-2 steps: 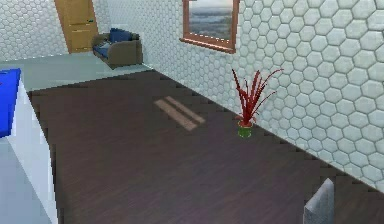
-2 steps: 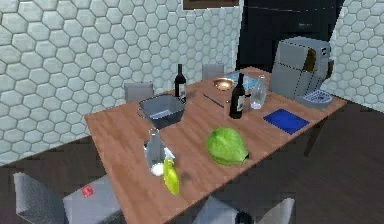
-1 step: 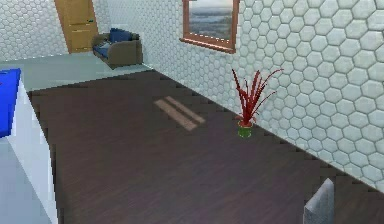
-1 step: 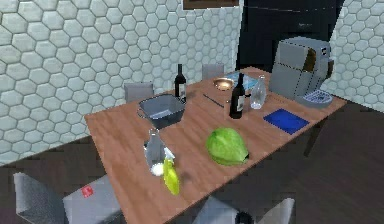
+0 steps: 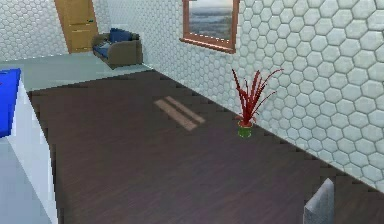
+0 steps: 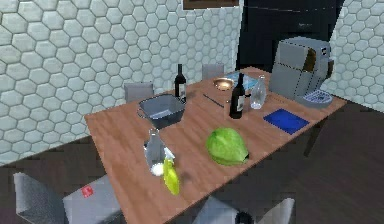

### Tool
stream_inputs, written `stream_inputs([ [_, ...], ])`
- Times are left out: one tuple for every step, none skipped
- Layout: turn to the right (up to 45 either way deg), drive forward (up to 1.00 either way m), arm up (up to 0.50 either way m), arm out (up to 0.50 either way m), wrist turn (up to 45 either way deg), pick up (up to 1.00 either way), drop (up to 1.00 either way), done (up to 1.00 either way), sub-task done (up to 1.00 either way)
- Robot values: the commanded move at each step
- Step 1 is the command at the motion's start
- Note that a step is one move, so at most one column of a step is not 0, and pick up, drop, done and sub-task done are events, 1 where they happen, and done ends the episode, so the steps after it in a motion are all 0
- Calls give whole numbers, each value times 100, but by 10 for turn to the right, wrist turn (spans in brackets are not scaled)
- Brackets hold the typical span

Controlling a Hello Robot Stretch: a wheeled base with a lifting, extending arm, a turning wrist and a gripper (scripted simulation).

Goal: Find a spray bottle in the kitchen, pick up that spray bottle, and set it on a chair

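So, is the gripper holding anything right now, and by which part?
It cannot be told from these pictures. A clear bottle stands near the wooden table's front edge.

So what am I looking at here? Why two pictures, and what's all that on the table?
Both come from cameras on one wheeled robot with a single reaching arm, in a simulated house. The forward view looks ahead and slightly down: dark floor, a red-leaved potted plant by the hexagon-tiled wall, and a blue-cushioned armchair far off. The arm side view looks out to the side where the arm reaches. There a wooden table carries two dark bottles, a grey tray, a green leafy head, a blue mat, a coffee machine and a yellow-green bottle near the near edge, possibly the spray bottle it wants. Around the table stand grey chairs.
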Motion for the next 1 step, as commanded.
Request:
stream_inputs([
  [0, 0, 0, 24, 0, 0, 0, 0, 0],
])
